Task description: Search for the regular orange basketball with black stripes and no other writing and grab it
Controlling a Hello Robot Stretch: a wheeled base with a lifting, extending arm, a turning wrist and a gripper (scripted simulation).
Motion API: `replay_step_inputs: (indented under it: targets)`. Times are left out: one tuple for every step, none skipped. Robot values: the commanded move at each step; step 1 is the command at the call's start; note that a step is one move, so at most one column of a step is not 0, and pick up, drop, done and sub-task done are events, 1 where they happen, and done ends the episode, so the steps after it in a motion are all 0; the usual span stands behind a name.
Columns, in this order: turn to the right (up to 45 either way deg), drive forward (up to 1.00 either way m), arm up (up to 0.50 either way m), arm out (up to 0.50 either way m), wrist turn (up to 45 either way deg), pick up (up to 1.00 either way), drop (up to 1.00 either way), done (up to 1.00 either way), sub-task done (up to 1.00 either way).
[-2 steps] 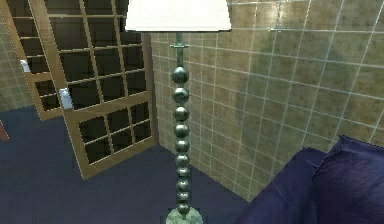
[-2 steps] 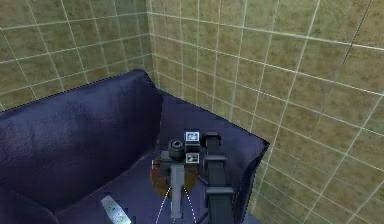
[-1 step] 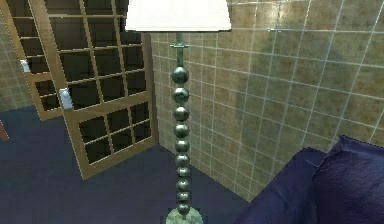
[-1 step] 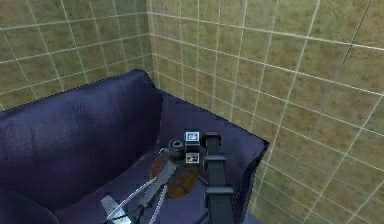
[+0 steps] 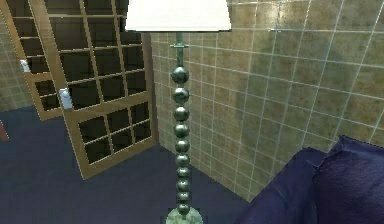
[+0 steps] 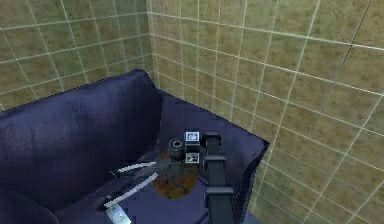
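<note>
Arm (image 6: 218,185) reached over the blue sofa (image 6: 70,120), with the gripper (image 6: 113,189) at an orange ball (image 6: 172,182) on the seat, likely the basketball; probably lined up for the grab. Fingers (image 6: 135,167) apart, with nothing between them.

The floor lamp (image 5: 180,120) has a white shade and a stem of glossy dark-green beads. Behind it the wall (image 5: 290,70) is tiled in mottled tan and olive squares with pale grout lines. The doors (image 5: 100,80) have mid-brown wooden frames around a grid of near-black panes. The floor (image 5: 50,190) is dark blue. The sofa (image 6: 80,125) is plain deep navy-violet. On its seat the ball (image 6: 172,183) is orange-brown with dark stripes. The arm (image 6: 218,190) and the gripper (image 6: 110,190) body are black, the 2 squares (image 6: 193,137) are white with black marks, and the jaws are pale grey.
</note>
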Motion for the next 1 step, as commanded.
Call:
replay_step_inputs:
  targets:
    - [0.0, 0.0, 0.0, 0.0, 45.0, 0.0, 0.0, 0.0, 0.0]
